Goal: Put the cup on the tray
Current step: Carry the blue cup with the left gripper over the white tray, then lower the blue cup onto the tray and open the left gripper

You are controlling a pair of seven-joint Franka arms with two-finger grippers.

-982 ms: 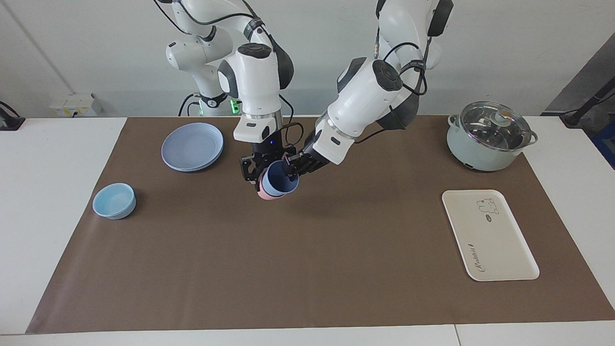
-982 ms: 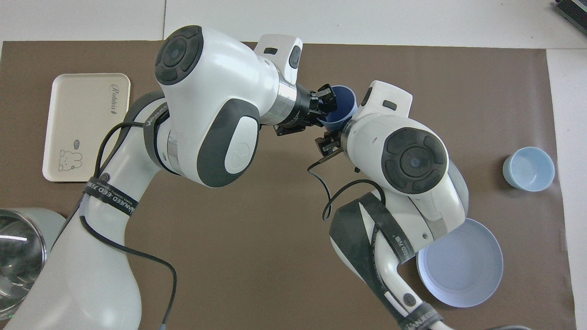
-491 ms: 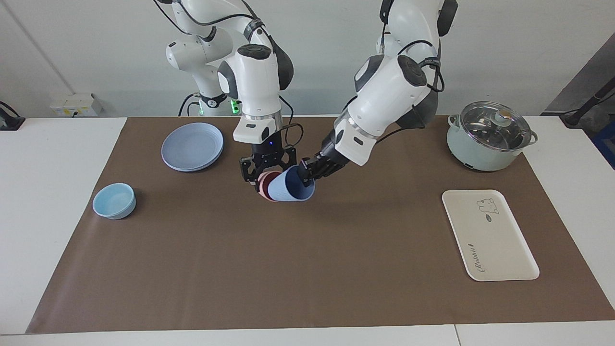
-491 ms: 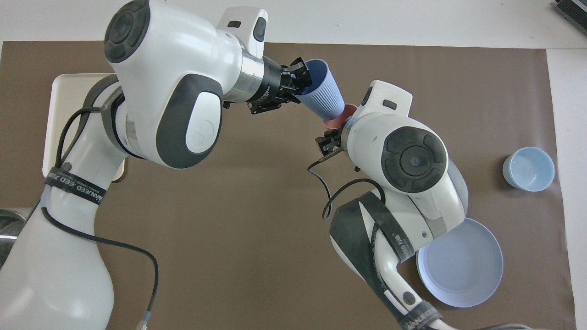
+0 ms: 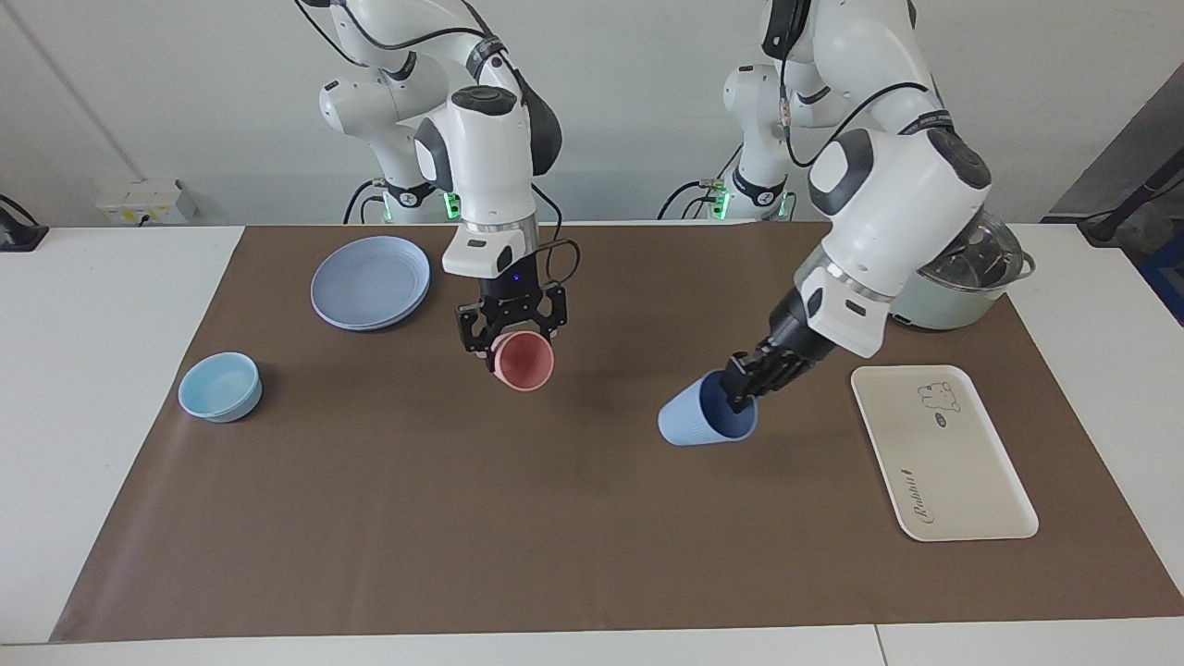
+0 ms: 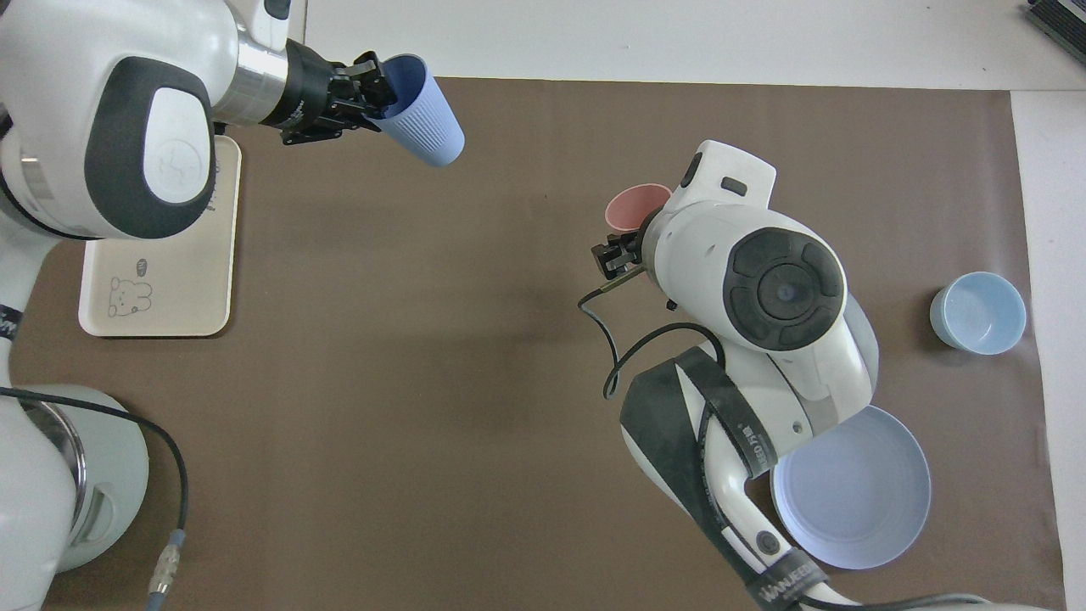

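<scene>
My left gripper [image 5: 745, 384] [image 6: 366, 81] is shut on the rim of the periwinkle-blue cup [image 5: 698, 421] [image 6: 422, 114] and holds it tilted in the air over the brown mat, beside the tray. The cream-white tray [image 5: 943, 453] [image 6: 182, 271] lies flat at the left arm's end of the table, partly covered by the left arm in the overhead view. My right gripper [image 5: 513, 333] has its fingers spread wide around the salmon-pink cup [image 5: 524, 361] [image 6: 635, 206] and holds it above the mat's middle.
A round blue plate [image 5: 372, 280] [image 6: 853, 496] and a light-blue bowl [image 5: 220, 386] [image 6: 977, 311] sit toward the right arm's end. A lidded pot [image 5: 962, 277] [image 6: 97, 475] stands nearer to the robots than the tray.
The left gripper pulled the blue cup out of the pink cup and carried it toward the tray. The right gripper stayed in place holding the pink cup.
</scene>
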